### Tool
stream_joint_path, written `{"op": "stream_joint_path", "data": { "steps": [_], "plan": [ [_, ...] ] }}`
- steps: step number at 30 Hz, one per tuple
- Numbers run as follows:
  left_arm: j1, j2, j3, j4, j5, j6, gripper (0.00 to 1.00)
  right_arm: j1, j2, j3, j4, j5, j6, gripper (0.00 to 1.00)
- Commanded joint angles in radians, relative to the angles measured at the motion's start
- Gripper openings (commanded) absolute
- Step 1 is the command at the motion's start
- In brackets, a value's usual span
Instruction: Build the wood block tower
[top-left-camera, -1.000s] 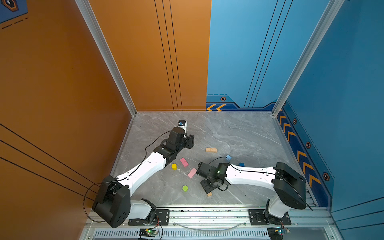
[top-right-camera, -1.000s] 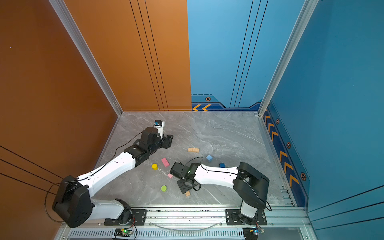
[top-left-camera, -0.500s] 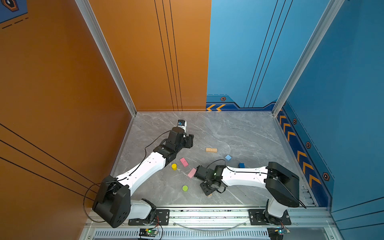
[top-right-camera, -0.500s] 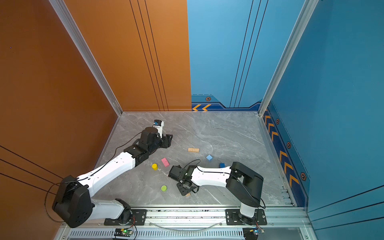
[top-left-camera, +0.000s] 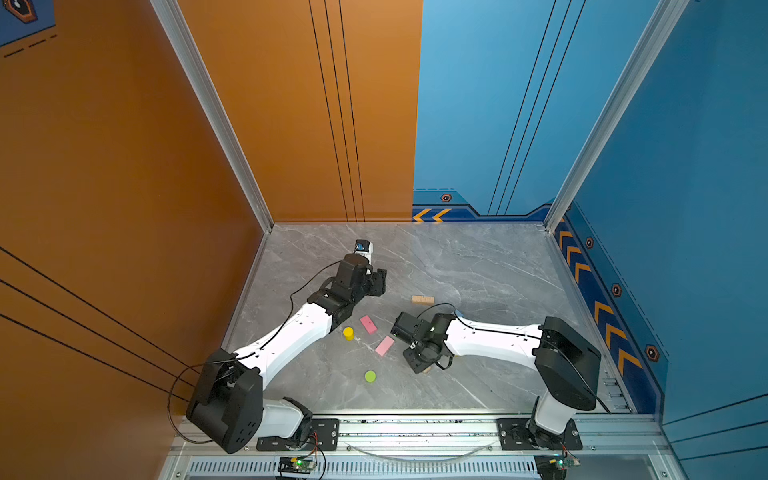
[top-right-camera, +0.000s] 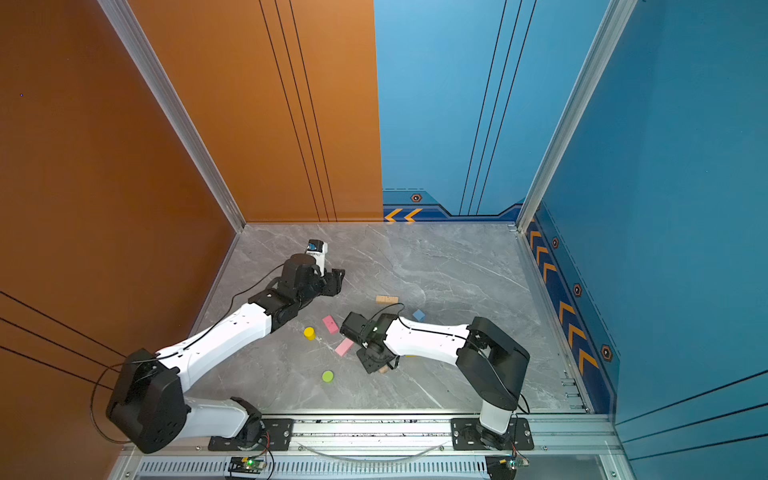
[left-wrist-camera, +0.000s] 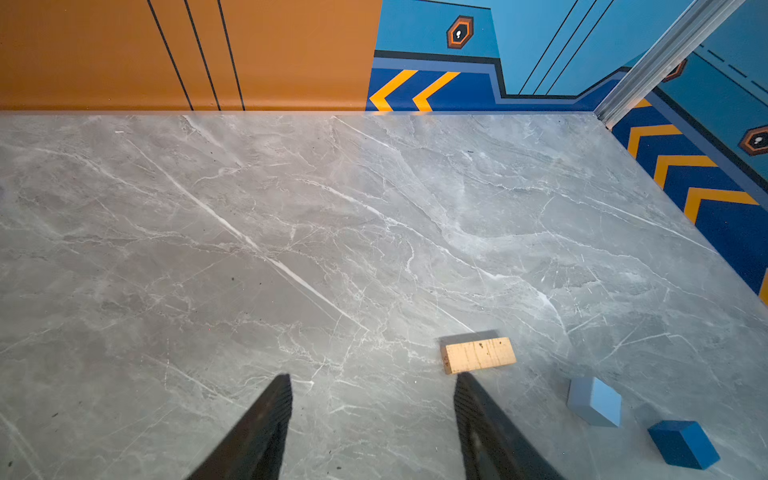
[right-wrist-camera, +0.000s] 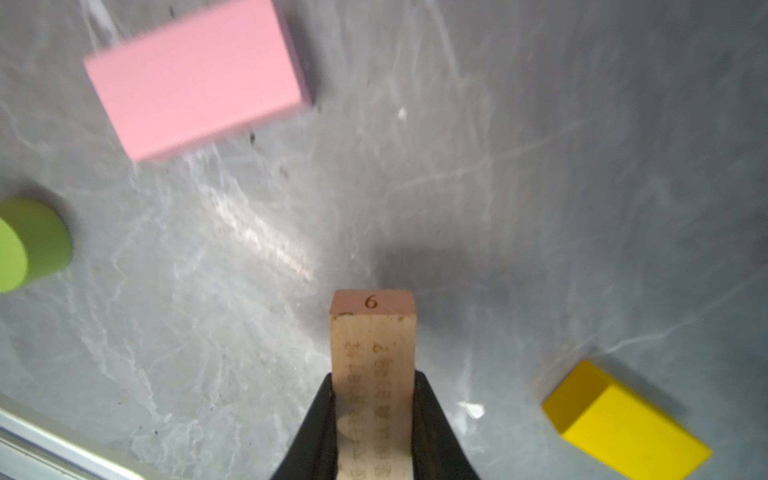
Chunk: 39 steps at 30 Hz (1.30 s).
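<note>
Clamped in the right gripper (right-wrist-camera: 374, 399) near the front edge of the marble bench (top-left-camera: 478, 257): tan rectangular wooden plank (right-wrist-camera: 372, 332), engraved, rear end hidden. Spread apart, empty: left gripper (left-wrist-camera: 372, 376). Blurred alongside: flat pink painted bar (right-wrist-camera: 199, 79).

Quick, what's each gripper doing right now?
Left gripper: open, holding nothing.
Right gripper: closed on a tan plank.

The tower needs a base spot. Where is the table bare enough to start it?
Bare: the far table between the back wall and the lying tan plank. Crowded: the middle, around the pink bars, yellow cylinder, lime-green cylinder and the right gripper holding the other tan plank.
</note>
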Motion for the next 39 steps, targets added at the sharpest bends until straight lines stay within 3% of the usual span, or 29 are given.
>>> {"op": "stream_joint_path", "data": {
  "steps": [1, 12, 26, 33, 39],
  "plan": [
    [0.013, 0.009, -0.012, -0.006, -0.012, 0.005, 0.64, -0.051, 0.045, 0.067, -0.040, 0.033, -0.120, 0.26],
    [0.026, 0.020, -0.018, 0.005, -0.009, 0.010, 0.64, -0.208, 0.198, 0.216, -0.036, 0.007, -0.267, 0.27],
    [0.039, 0.045, -0.013, 0.011, 0.002, 0.005, 0.64, -0.236, 0.287, 0.307, -0.053, 0.007, -0.322, 0.39],
    [0.041, 0.047, -0.009, 0.012, 0.005, 0.005, 0.64, -0.236, 0.247, 0.319, -0.071, 0.037, -0.318, 0.52],
    [0.041, 0.046, -0.011, 0.012, 0.011, 0.002, 0.64, -0.218, 0.123, 0.295, -0.079, 0.068, -0.286, 0.60]
  ]
}}
